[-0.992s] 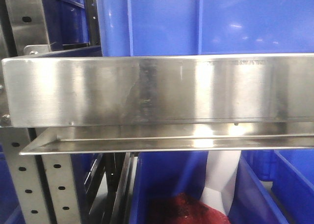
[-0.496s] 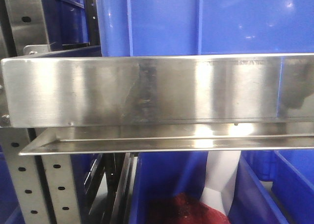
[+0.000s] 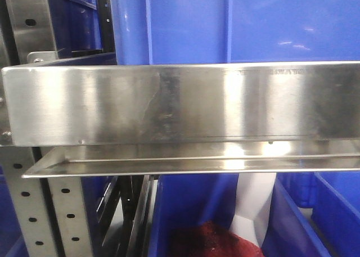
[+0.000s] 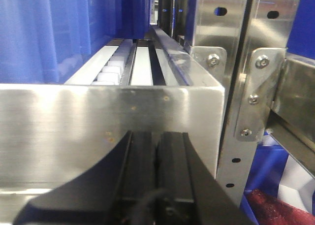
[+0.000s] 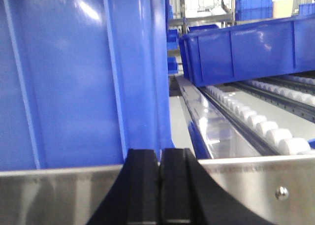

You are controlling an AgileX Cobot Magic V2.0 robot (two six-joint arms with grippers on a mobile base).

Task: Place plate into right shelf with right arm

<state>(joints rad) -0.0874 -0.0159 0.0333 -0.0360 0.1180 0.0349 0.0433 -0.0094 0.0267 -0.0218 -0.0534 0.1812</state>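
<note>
The right gripper [image 5: 160, 185] has its black fingers pressed together with nothing between them, poised just short of the steel lip of the right shelf [image 5: 256, 185], with a large blue bin [image 5: 83, 77] on the shelf directly ahead. The left gripper [image 4: 157, 176] is likewise closed and empty, facing the brushed front lip at a perforated upright [image 4: 246, 87]. The plate appears in no view, so its location cannot be stated; judged from the empty fingers, it is either already delivered or not yet collected. Both arms sit low and close to the rack, probably to keep clear of the bins. The front view shows the shelf's front face [image 3: 180, 102], the bins above and below, and a dark red item [image 3: 211, 240] in a lower bin; neither arm appears there. Only the wrist views reveal the white roller tracks [image 5: 266, 129] running back along the shelf deck.
</note>
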